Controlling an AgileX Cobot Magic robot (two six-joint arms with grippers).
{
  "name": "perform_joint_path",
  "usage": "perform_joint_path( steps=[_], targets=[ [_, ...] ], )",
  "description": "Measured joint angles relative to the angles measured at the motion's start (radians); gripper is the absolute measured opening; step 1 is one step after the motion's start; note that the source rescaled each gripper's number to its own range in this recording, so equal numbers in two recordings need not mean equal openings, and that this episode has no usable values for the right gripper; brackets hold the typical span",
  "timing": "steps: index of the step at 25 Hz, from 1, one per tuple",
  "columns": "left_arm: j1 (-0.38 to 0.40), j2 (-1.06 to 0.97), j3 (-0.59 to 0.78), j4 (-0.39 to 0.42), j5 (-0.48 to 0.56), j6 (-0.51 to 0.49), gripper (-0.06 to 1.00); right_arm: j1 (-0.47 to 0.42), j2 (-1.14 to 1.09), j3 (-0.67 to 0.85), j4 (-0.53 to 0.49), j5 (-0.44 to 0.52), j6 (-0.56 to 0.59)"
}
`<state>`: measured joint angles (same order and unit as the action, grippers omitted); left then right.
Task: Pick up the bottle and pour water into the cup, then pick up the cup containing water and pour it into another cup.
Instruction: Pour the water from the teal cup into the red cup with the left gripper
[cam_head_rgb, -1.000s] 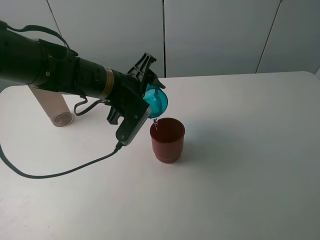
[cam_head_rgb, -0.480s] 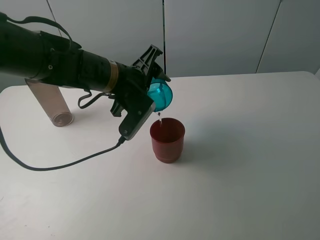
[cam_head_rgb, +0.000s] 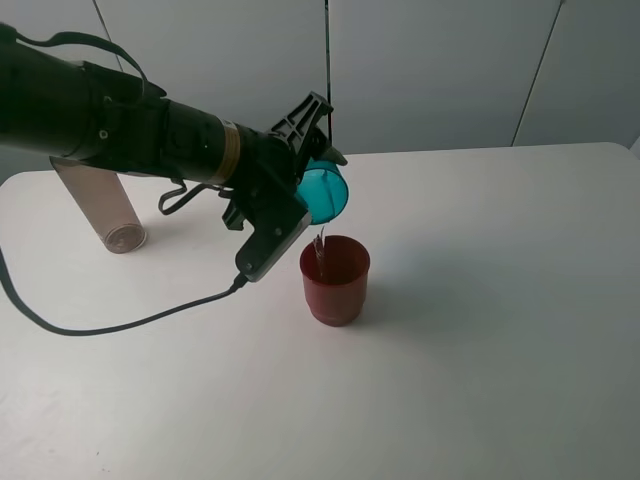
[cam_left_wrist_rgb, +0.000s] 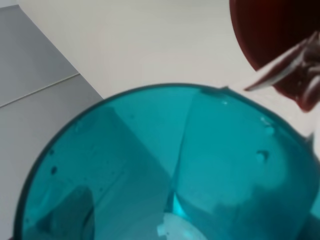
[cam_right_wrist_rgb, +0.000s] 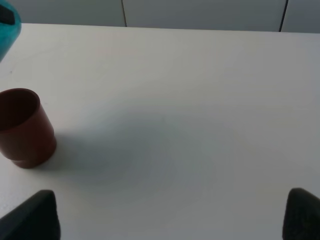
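My left gripper (cam_head_rgb: 312, 150) is shut on the teal cup (cam_head_rgb: 323, 193) and holds it tipped on its side just above the dark red cup (cam_head_rgb: 335, 280). A thin stream of water (cam_head_rgb: 319, 245) falls from the teal cup's rim into the red cup. In the left wrist view the teal cup (cam_left_wrist_rgb: 175, 175) fills the frame, with the red cup (cam_left_wrist_rgb: 280, 35) beyond its rim. The smoky bottle (cam_head_rgb: 103, 208) stands at the far left, its top hidden behind my left arm. My right gripper (cam_right_wrist_rgb: 167, 220) is open and empty.
The white table (cam_head_rgb: 480, 330) carries the cups and the bottle. A black cable (cam_head_rgb: 130, 325) loops from my left arm across the table's left front. Grey wall panels stand behind the table's far edge.
My left gripper has risen a little and shifted right with the teal cup. The water still runs in a thin stream into the red cup.
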<state>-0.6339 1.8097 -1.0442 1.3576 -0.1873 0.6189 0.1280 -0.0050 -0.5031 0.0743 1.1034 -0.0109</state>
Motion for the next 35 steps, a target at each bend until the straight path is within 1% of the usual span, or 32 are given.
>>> perform_joint_path(
  steps=[6, 14, 19, 25, 35],
  targets=[
    [-0.009, 0.0, -0.001, 0.0, -0.014, 0.061, 0.32, 0.0, 0.0, 0.0, 0.0, 0.0, 0.0],
    [-0.019, 0.0, -0.005, 0.0, -0.02, 0.114, 0.32, 0.0, 0.0, 0.0, 0.0, 0.0, 0.0],
    [-0.019, 0.0, -0.005, 0.034, -0.02, 0.124, 0.32, 0.0, 0.0, 0.0, 0.0, 0.0, 0.0],
    [-0.026, 0.0, -0.005, 0.04, -0.018, 0.19, 0.32, 0.0, 0.0, 0.0, 0.0, 0.0, 0.0],
    [-0.036, 0.0, -0.005, 0.042, -0.02, 0.222, 0.32, 0.0, 0.0, 0.0, 0.0, 0.0, 0.0]
  ],
)
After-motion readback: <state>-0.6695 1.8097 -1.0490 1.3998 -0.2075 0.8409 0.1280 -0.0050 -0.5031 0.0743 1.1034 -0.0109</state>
